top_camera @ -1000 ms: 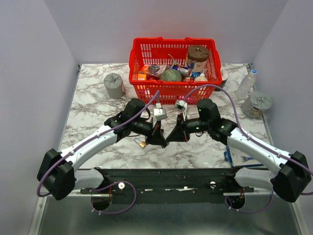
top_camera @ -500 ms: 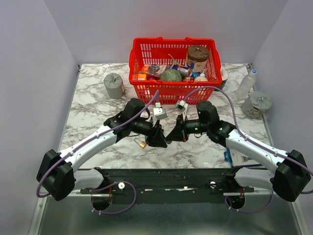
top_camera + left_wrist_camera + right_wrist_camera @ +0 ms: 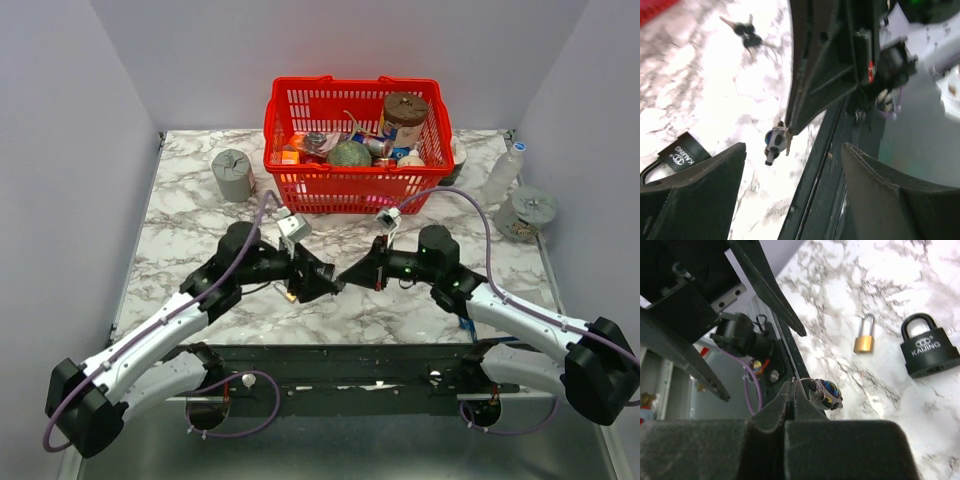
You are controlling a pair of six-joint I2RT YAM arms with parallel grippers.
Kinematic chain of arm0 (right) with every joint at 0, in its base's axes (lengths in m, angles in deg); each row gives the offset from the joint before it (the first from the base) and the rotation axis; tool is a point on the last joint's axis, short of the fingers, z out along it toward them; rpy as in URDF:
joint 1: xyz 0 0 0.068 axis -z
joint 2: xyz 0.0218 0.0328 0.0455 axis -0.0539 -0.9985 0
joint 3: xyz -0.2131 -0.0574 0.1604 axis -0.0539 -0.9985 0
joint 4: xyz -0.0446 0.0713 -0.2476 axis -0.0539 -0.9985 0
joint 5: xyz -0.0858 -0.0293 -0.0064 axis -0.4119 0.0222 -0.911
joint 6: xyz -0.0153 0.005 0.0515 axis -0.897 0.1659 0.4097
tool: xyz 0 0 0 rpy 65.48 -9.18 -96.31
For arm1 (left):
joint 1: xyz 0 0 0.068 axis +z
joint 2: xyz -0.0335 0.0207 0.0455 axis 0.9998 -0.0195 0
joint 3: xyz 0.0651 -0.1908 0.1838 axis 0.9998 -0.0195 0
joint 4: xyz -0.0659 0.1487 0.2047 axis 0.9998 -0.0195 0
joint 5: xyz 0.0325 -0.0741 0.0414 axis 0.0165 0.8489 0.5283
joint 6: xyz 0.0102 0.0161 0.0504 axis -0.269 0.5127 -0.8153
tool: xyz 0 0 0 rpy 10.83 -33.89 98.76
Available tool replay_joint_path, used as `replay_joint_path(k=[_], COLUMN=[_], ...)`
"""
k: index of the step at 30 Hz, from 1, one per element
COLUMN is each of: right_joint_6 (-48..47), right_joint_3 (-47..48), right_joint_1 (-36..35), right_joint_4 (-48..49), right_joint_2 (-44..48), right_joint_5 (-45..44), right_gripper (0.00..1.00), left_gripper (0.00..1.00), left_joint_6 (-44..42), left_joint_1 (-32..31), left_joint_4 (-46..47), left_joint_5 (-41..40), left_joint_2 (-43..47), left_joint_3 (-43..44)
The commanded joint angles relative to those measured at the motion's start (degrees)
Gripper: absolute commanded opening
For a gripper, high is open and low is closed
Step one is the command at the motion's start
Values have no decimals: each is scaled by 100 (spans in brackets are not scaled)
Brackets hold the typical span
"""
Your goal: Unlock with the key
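The key (image 3: pixel 747 36), a tiny bunch with dark heads and thin silvery blades, lies on the marble away from both grippers. My right gripper (image 3: pixel 793 386) is shut on a thin wire ring that carries a round grey charm (image 3: pixel 825 392). The charm (image 3: pixel 774 142) hangs off that gripper's tip, in front of my left gripper (image 3: pixel 795 200). My left gripper is open with nothing between its fingers (image 3: pixel 700 195). The black padlock (image 3: pixel 929 352) lies flat on the table, with its corner (image 3: pixel 682 152) beside the left finger. In the top view the two grippers (image 3: pixel 325 282) (image 3: pixel 345 278) face each other tip to tip.
A small brass padlock (image 3: pixel 864 340) lies just left of the black one. A red basket (image 3: pixel 300 185) full of objects stands behind the grippers. A grey cylinder (image 3: pixel 233 174) sits back left. A bottle (image 3: pixel 503 172) and a grey roll (image 3: pixel 527 212) are at the right edge.
My left gripper has opened and its arm has drawn back to the left and nearer. My right gripper stays shut on the ring, and its arm has shifted slightly right.
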Motion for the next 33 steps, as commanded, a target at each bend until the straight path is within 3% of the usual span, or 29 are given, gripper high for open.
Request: replay_joint_path(k=[1,4,11,22,33], right_joint_6=[594,876,1324,1377,1298], right_joint_3=[-204,-309,-380,-406,-345], right_joint_1=[20,20,20,11,19], right_joint_4=[1379,1819,2540,2629,2532], right_joint_2=[225,304,181,102,58], right_joint_5=[-217,-269,-235,-393,-401], right_gripper=[1,1,1,1,1], left_gripper=[79,76,68,49,43], left_joint_6=[1928,2632,3389,3539,3635], left_joint_1=[7,-11,-151,-353,-477], left_joint_4=[2314,2996,3322,3103,3288], left_joint_5=[-1267,-1460,-1531,-2085,-1944], left_joint_2=[774,994,1074,1434,1144], left_joint_3=[-917,-1297,-1650,-1905,-1843])
